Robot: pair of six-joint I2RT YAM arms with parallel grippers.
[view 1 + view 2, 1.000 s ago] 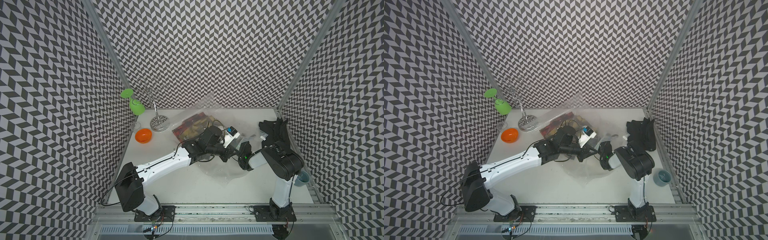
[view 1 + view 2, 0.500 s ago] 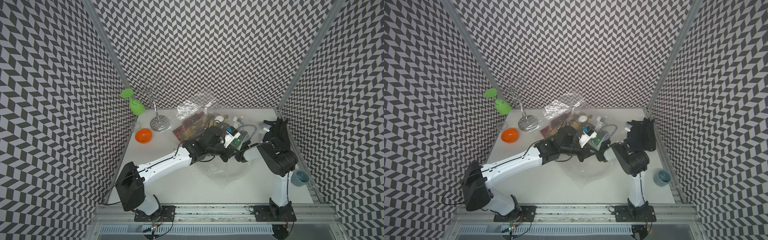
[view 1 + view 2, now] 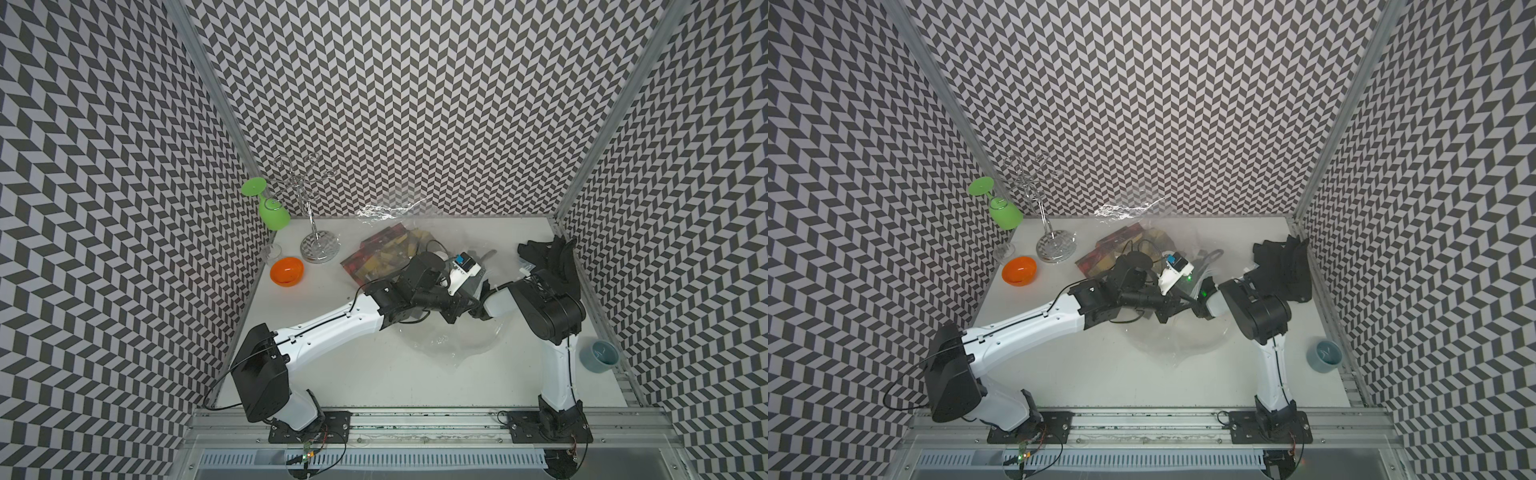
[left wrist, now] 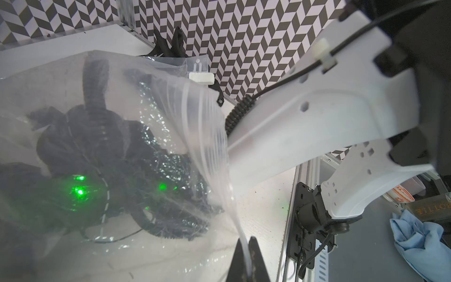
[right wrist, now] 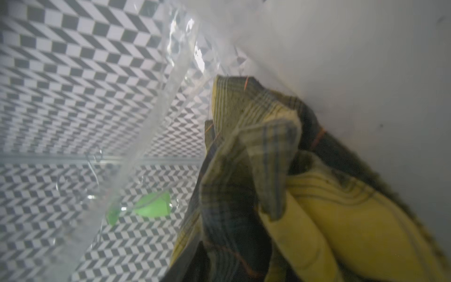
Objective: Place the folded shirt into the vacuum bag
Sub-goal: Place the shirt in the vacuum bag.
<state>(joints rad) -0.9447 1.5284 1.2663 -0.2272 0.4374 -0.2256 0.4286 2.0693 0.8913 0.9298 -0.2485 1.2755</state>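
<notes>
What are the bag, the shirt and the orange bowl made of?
The bag: thin glossy clear plastic film; it crinkles, glints and shows things through. The shirt: soft matte woven cloth, perhaps cotton flannel; plaid weave, limp folds. The bowl: probably smooth plastic; even bright orange, soft sheen.

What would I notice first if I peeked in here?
The left arm and right arm meeting mid-table at a crinkly clear vacuum bag, with a red-and-yellow plaid shirt showing through its far end. Then the bright green glass hanging upside down from a wire rack in the far left corner, by an orange bowl.
</notes>
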